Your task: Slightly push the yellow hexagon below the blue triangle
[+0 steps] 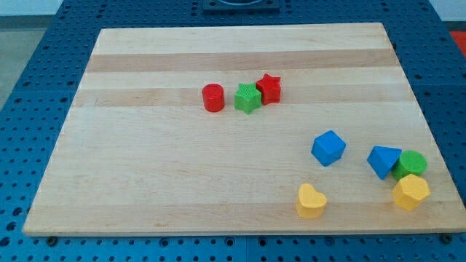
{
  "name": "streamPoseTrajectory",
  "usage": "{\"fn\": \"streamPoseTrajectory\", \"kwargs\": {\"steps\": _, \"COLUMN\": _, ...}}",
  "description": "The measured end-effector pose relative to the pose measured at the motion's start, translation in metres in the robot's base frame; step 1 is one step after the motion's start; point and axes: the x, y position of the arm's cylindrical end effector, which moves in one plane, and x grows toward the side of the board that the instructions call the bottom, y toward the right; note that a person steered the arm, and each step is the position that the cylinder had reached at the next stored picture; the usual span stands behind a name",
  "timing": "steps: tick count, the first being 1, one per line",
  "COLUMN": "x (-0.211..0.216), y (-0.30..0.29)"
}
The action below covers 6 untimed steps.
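1. Fingers are fitted on this arm, but the gripper is not seen anywhere in the camera view, so its state and its place relative to the blocks cannot be told.
2. Lower right of the frame: the yellow hexagon (411, 191) is found near the worktop (182, 182) right edge, touching the green cylinder (412, 164) above it, with the blue triangle (383, 161) just up and to its left.
3. The hexagon is judged light, stiff and easily slid; nothing is to be gripped, so a push on its right-hand face, directed leftward, is called for.
4. Little room is left to its right and below before the edge; open wood lies to its left, as far as the yellow heart (311, 201).
5. Further off, a blue cube (328, 148) is seen, and at upper centre a red cylinder (213, 97), green star (247, 97) and red star (269, 89).
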Motion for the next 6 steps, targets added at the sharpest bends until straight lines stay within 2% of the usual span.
{"fn": "streamPoseTrajectory", "kwargs": {"steps": 1, "x": 0.026, "y": -0.035}}
{"fn": "streamPoseTrajectory", "kwargs": {"steps": 4, "x": -0.008, "y": -0.084}}
{"fn": "streamPoseTrajectory", "kwargs": {"steps": 6, "x": -0.009, "y": -0.077}}
